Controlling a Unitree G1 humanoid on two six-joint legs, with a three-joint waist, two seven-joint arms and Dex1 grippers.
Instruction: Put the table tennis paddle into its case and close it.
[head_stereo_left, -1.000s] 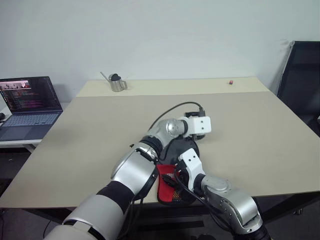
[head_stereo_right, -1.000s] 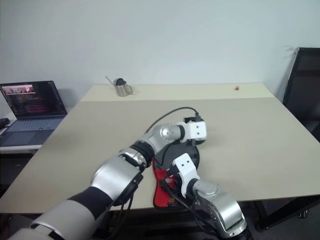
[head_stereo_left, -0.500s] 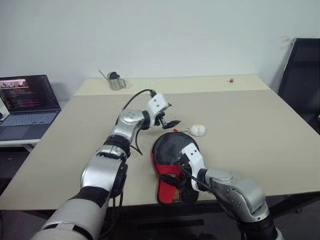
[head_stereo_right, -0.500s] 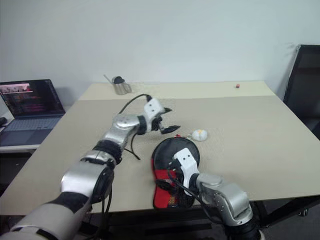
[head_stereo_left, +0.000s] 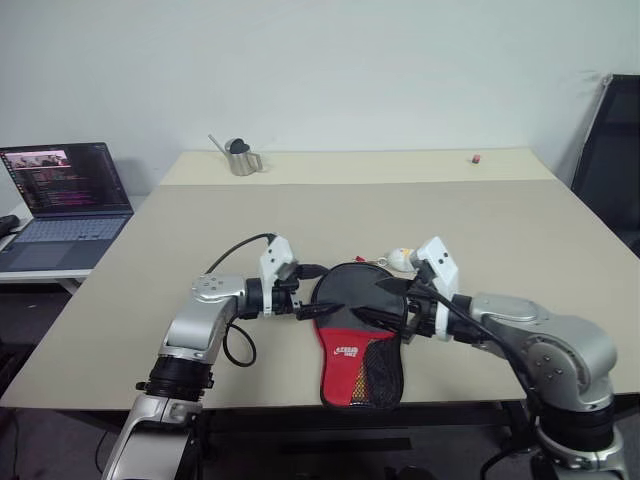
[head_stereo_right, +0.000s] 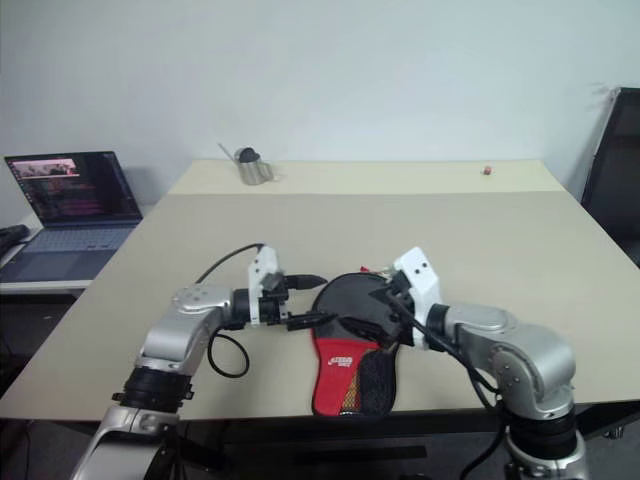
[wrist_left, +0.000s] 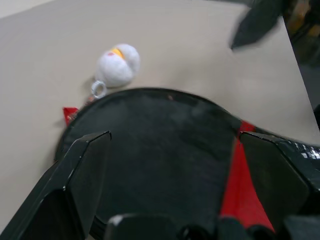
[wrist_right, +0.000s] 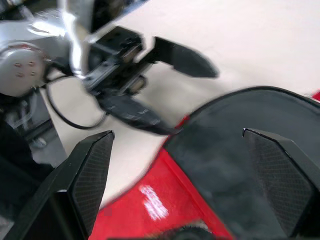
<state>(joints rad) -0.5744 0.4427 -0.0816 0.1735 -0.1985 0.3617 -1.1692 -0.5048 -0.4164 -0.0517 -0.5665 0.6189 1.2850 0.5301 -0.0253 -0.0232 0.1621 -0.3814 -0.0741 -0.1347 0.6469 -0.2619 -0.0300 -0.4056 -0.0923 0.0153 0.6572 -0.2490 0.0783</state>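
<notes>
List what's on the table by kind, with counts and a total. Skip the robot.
Case: 1
White plush charm: 1
Metal can with spout: 1
Small red item at the far edge: 1
Total: 4

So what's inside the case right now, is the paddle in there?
The case lies flat on the table, its black top covering whatever is inside. No paddle shows, and fabric hides the interior, so I cannot confirm it. A small white charm lies beside the case.
</notes>
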